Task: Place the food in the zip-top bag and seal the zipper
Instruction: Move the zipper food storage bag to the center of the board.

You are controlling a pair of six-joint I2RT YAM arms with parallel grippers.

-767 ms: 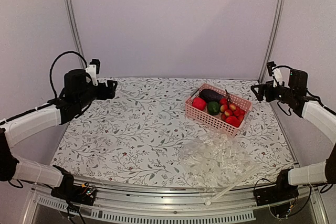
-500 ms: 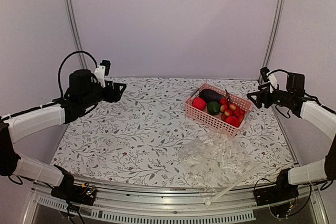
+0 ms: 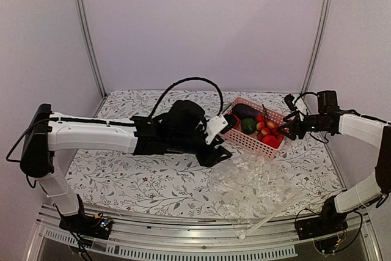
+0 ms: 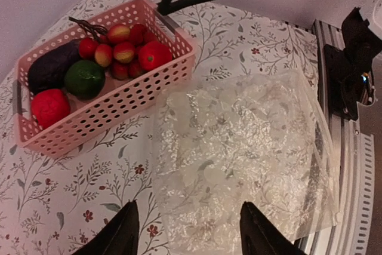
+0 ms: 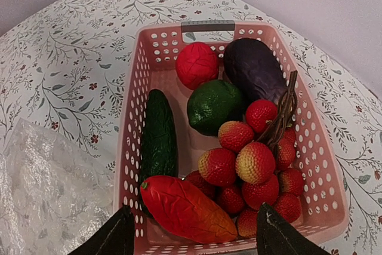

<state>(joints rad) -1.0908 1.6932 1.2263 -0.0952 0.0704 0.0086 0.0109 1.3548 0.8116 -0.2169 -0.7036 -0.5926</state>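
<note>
The pink basket (image 3: 276, 121) holds the food: a dark purple eggplant (image 5: 253, 67), a green round piece (image 5: 213, 104), a red round fruit (image 5: 197, 64), a dark green cucumber (image 5: 158, 135), a red-orange piece (image 5: 185, 207) and a cluster of small red fruits (image 5: 256, 165). The clear zip-top bag (image 3: 250, 181) lies flat in front of the basket. Its zipper strip (image 3: 272, 213) runs along the near edge. My left gripper (image 3: 223, 140) is open above the bag's left part (image 4: 239, 153), empty. My right gripper (image 3: 286, 121) is open above the basket's right end, over the red-orange piece, empty.
The basket (image 4: 101, 108) stands at the table's back right. The metal front rail (image 3: 183, 224) runs close to the bag's near edge. A black arm base (image 4: 352, 58) sits by the rail. Purple walls close in the back and sides.
My left arm has swung from the far left across the table to the bag beside the basket. My right gripper has moved left and down toward the basket.
</note>
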